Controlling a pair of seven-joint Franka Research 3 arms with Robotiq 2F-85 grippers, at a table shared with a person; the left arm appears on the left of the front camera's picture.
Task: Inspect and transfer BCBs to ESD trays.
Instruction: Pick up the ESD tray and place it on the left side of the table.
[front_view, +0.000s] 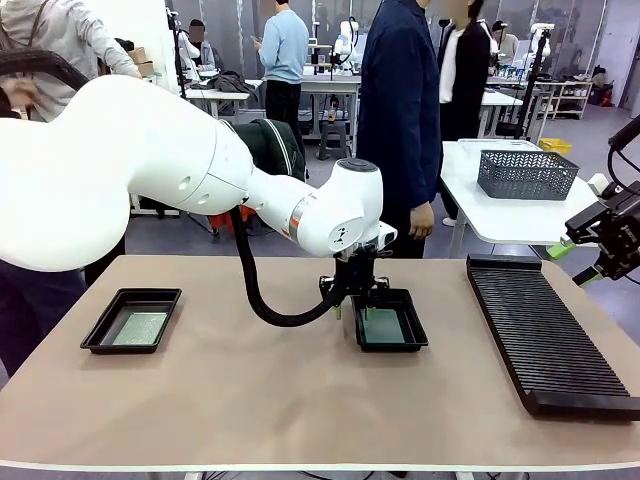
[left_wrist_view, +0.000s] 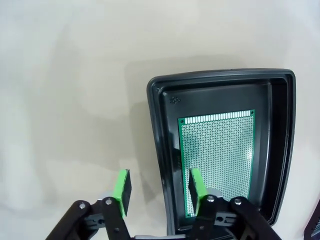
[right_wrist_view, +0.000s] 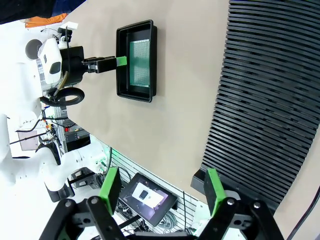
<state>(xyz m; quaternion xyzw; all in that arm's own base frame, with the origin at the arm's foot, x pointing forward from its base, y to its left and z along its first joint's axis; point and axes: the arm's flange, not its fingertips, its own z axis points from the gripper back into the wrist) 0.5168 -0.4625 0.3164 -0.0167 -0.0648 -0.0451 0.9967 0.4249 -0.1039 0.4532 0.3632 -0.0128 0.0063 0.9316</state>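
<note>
Beige tabletop carries the middle ESD tray, where a green BCB lies flat, its long axis running away from the left gripper along the fingers' line. That gripper straddles the tray's left wall, one pad inside by the board's edge and one outside, jaws part-spread and pinching nothing yet (the narrowing looks unfinished). The right gripper hangs spread and empty over the ribbed rack, well apart, so the left arm is nearer.

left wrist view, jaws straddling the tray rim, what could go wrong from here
1. One green pad is inside the middle tray over the board, the other outside the wall: closing may pinch the rim and drag or tip the tray.
2. The inner pad may scrape the board.
</note>
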